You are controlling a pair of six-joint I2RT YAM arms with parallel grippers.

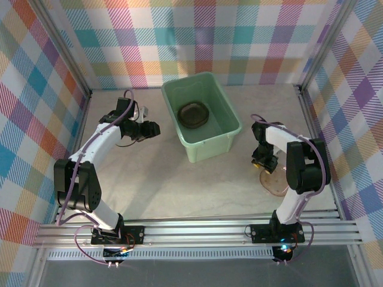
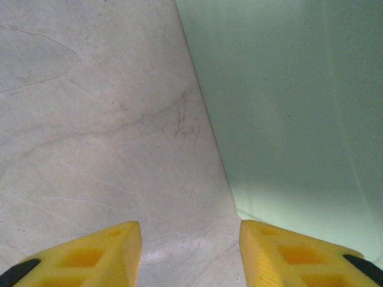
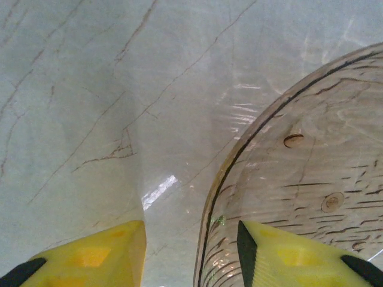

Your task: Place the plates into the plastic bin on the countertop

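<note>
Your right gripper (image 3: 190, 230) stands open astride the rim of the plate (image 3: 311, 167) at lower right, while your left gripper (image 2: 190, 233) hangs open beside the bin (image 2: 299, 107).

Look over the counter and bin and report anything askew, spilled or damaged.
Nothing stands out. The bin sits upright on the counter with plates stacked flat inside, and one more plate lies flat on the counter near the right claw.
</note>
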